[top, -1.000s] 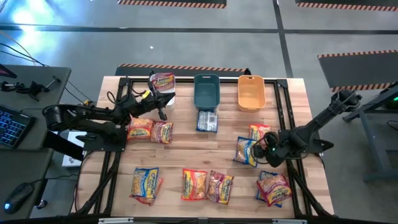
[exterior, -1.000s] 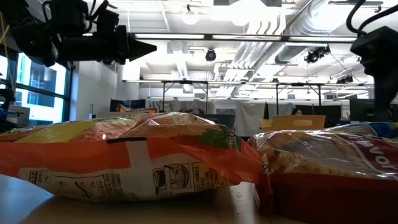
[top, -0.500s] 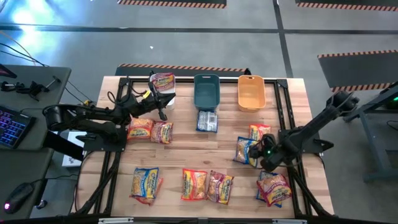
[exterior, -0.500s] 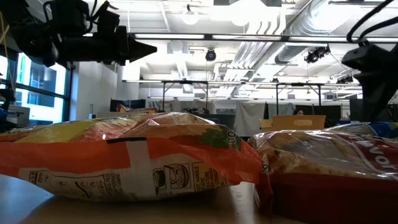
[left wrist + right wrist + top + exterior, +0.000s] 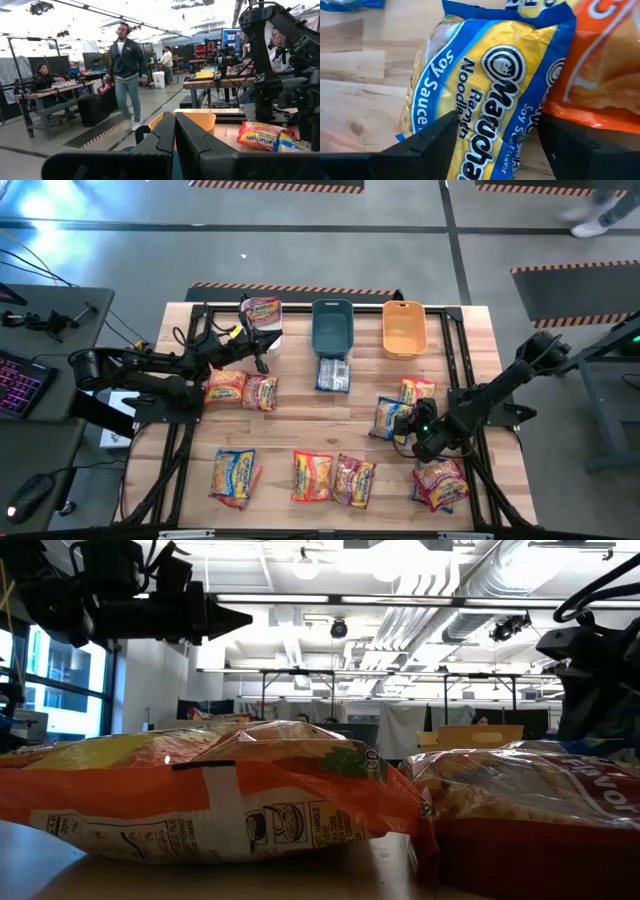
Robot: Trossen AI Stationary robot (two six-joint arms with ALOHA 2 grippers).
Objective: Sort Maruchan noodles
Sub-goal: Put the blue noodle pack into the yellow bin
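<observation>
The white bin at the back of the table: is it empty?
No, the white bin already holds a pink-red noodle packet, seen from above.

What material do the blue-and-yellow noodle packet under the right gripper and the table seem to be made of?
The blue-and-yellow noodle packet looks like thin glossy plastic film: it is creased and printed. The table looks like light wood planks with visible grain, probably sealed.

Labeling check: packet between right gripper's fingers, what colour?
Blue and yellow packet; right wrist view.
</observation>
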